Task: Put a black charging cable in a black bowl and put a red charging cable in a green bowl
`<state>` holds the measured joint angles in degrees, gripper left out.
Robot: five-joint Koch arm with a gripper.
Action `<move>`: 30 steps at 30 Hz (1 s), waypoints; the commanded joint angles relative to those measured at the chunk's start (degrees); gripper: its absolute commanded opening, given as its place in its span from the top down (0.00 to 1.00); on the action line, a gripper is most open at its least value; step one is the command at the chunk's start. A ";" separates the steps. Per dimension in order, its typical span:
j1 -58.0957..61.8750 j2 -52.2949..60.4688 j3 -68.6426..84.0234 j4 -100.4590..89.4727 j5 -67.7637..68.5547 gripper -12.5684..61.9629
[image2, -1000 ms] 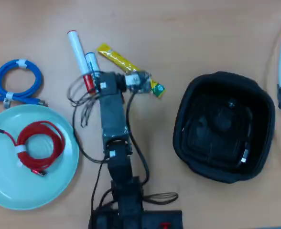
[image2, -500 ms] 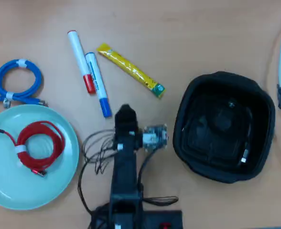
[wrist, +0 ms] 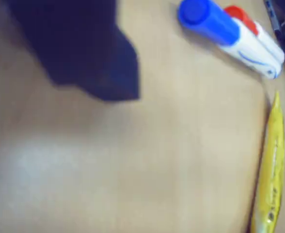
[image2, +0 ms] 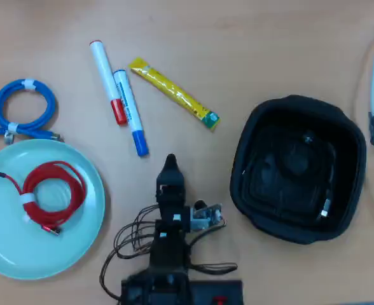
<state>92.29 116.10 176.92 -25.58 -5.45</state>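
Two cables are already in their dishes, as I see in the overhead view. The red charging cable [image2: 50, 194] lies coiled in the green bowl [image2: 9, 254] at the left, with its white band toward the left side of the coil. The black charging cable [image2: 301, 171] lies inside the black bowl [image2: 244, 152] at the right; it is dark on dark, so I make out only small plug ends. Between both bowls, the arm is folded low at the bottom of the bench [image2: 250, 51], and the pincer [image2: 170, 160] points up, holding nothing. I cannot tell if it is open or closed, only one dark tip shows. Just beside the tip is a blue marker [image2: 130, 113], touching a red marker [image2: 105, 79], then a yellow sachet [image2: 173, 92]. A blue cable [image2: 25, 108] lies above the green bowl.
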 commanded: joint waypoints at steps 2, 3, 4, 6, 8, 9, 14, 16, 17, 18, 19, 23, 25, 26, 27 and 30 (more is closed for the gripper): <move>-0.09 0.70 1.93 -2.72 0.70 0.32; -0.26 0.62 2.29 -2.72 0.70 0.32; -0.26 0.62 2.64 -2.72 0.70 0.32; -0.35 0.53 2.81 -2.72 0.70 0.32; -0.35 0.44 2.90 -2.64 0.79 0.32; -0.26 0.18 3.16 -2.55 0.79 0.33; -0.26 -0.79 3.60 -2.55 0.62 0.33; -0.26 -0.79 3.60 -2.55 0.62 0.33; -0.26 -0.79 3.60 -2.55 0.62 0.33; -0.26 -0.79 3.60 -2.55 0.62 0.33; -0.26 -0.79 3.60 -2.55 0.62 0.33; -0.26 -0.79 3.60 -2.55 0.62 0.33; -0.26 -0.79 3.60 -2.55 0.62 0.33; -0.26 -0.79 3.60 -2.55 0.62 0.33; -0.26 -0.79 3.60 -2.55 0.62 0.33; -0.26 -0.79 3.60 -2.55 0.62 0.33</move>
<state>92.02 115.84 178.86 -25.58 -4.83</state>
